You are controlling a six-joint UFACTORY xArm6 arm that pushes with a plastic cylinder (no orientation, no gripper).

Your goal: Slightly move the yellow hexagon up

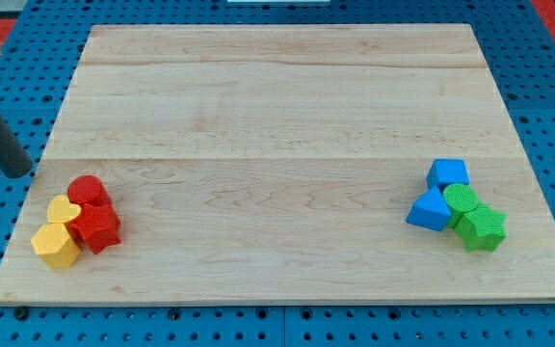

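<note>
- The yellow hexagon [56,246] sits near the board's [277,106] bottom-left corner, lowest block of a tight cluster.
- Touching it: a yellow heart [63,210] just above, and a red star-like block [96,228] to its right; a red round block [88,189] tops the group.
- Main risk, as I judge it: pushing the hexagon upward drives it straight into the heart, so the heart and perhaps the red blocks shift too. A slight, short shove is all the gap allows.
- A second risk: I must get below the hexagon, and it lies close to the board's bottom edge, so there is little room to come in without clipping it sideways.
- My rod leans in from the view's top-left; my tip [17,172] rests just off the board's left edge, above and left of the cluster, touching no block.
- I have no jaws to open or close, only a bare rod.
- Blue and green blocks near the right edge are well apart.
</note>
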